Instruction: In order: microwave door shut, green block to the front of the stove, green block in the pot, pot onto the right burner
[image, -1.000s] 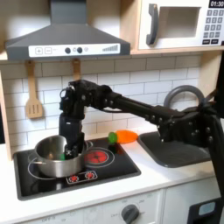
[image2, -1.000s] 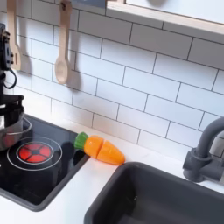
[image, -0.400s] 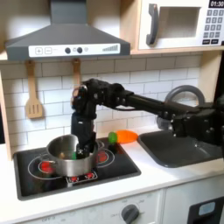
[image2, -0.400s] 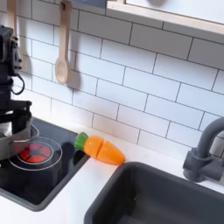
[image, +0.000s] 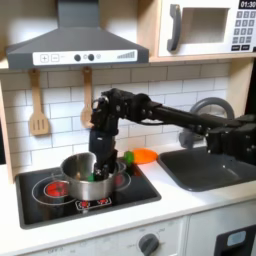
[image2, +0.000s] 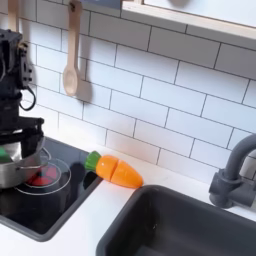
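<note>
First exterior view: claw (image: 103, 172) open inside pot (image: 86, 176), pot mid-stove (image: 40, 203) between the burners, microwave door (image: 199, 27) shut, second exterior view: pot (image2: 14, 170) at left edge over burner (image2: 44, 177), green block (image2: 6, 156) inside, carrot (image2: 115, 171) on surface (image2: 85, 215).

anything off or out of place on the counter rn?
Nothing spilled or damaged. The pot sits upright on the stove, straddling the space between the two burners rather than centred on either. A toy carrot lies on its side on the white counter beside the stove. The microwave door looks shut.
</note>
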